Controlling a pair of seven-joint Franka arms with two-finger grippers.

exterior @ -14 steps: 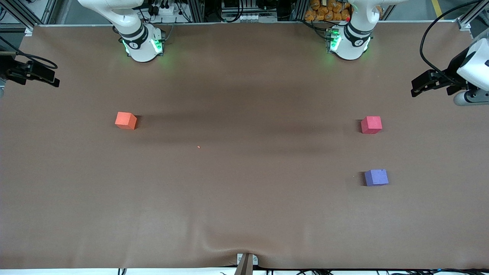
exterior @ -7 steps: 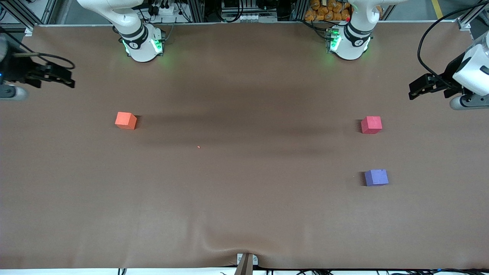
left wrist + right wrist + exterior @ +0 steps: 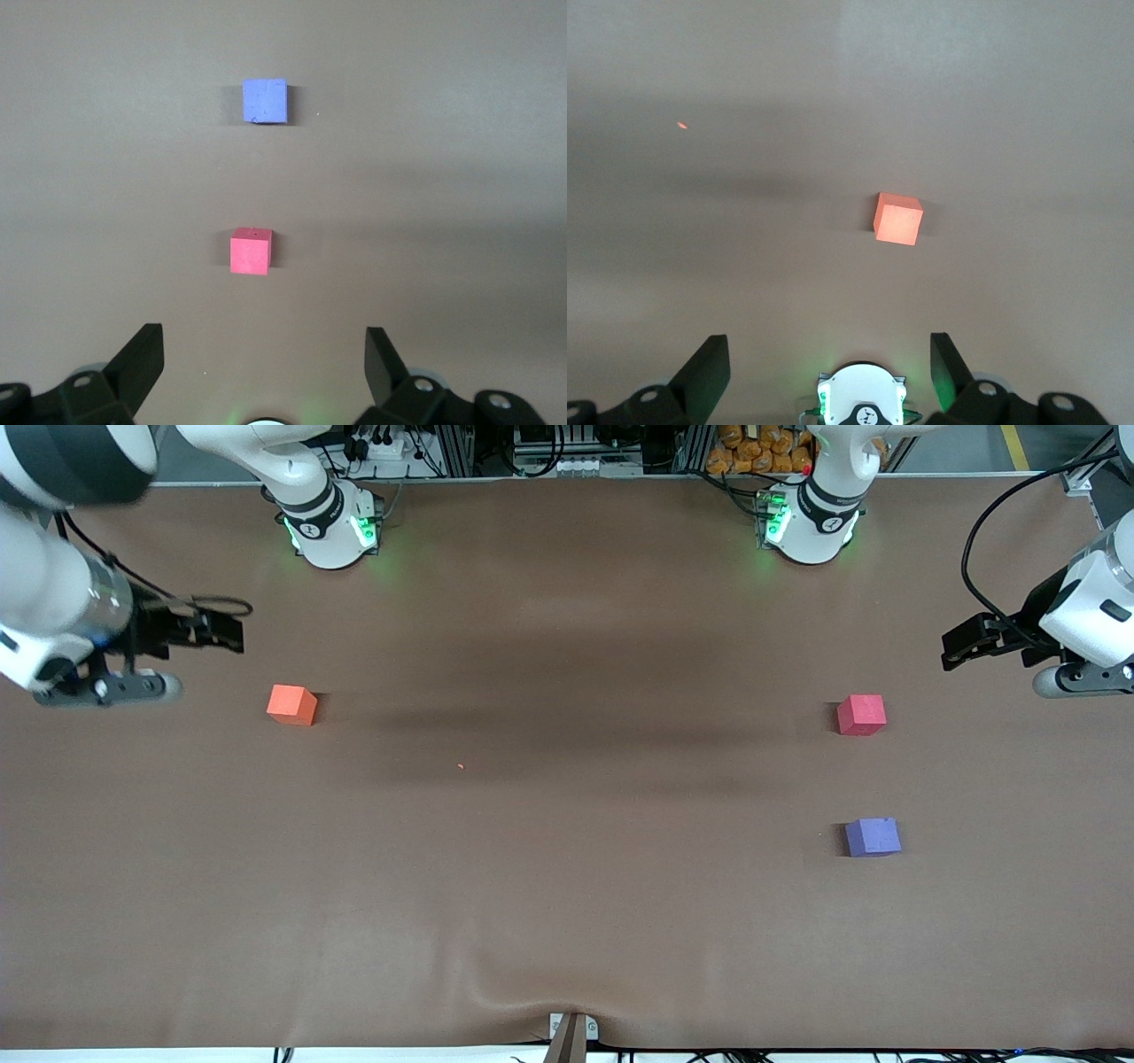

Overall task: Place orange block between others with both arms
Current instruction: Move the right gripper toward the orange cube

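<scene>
Reaching stage: neither arm holds anything; by my reading the pick of the orange block has not begun.
Purple-blue cube (image 3: 873,837): nearest the front camera, toward the left arm's end of the table, at about 4 o'clock from the table's middle.
Red-pink cube (image 3: 861,715): farther from the front camera than the purple-blue cube, in line with it, a bare gap between the two.
Orange block (image 3: 291,705): toward the right arm's end of the table, at about 9 o'clock from the middle, well apart from both other cubes, resting flat.
Orange speck (image 3: 461,766): a tiny crumb on the cloth, at about 4 o'clock from the orange block.
Right gripper (image 3: 217,631): over the cloth at about 10 o'clock from the orange block, fingers spread wide, empty.
Left gripper (image 3: 961,646): over the cloth at about 2 o'clock from the red-pink cube, fingers spread wide, empty.
Next move: likely the right gripper must centre over the orange block, descend and close on two flat faces; a handover probably follows, given the distance.
Surface: brown cloth (image 3: 567,886), smooth, with a small wrinkle at its near edge.
Room: green-lit arm bases (image 3: 332,527), metal framing and cables at the table's farthest edge.
</scene>
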